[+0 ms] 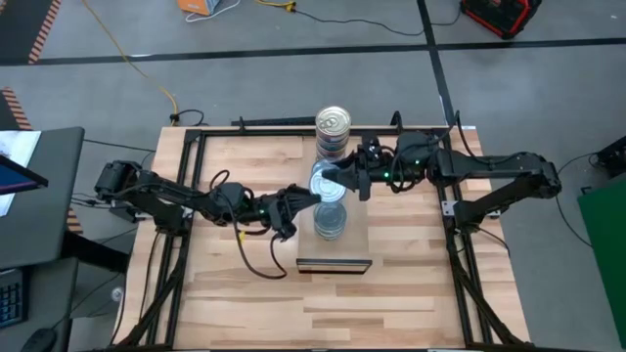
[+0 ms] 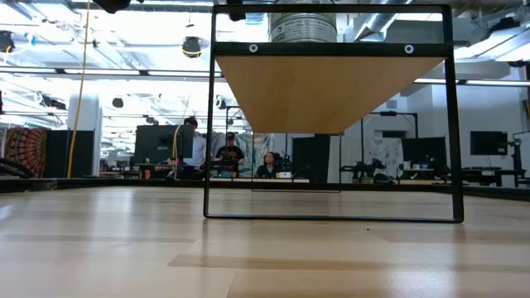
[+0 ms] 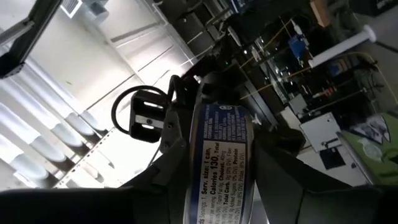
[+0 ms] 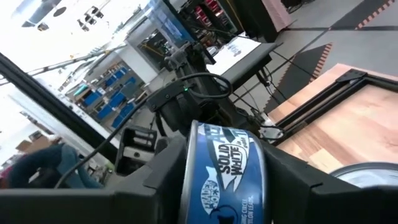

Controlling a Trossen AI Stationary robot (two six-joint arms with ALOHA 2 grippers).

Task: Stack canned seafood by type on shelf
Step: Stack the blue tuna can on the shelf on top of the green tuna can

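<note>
Canned seafood stood in stacks along the shelf at table centre: one stack at 12 o'clock, another toward 6 o'clock. Between them, one tin was held flat from both sides. The left gripper reached in from 8 o'clock, its fingers clamped across the tin's label. The right gripper reached in from 3 o'clock, its fingers also against the tin's rim. Risk: a mistimed release by either gripper could drop the tin, and the fall could topple the adjacent stacks.
</note>
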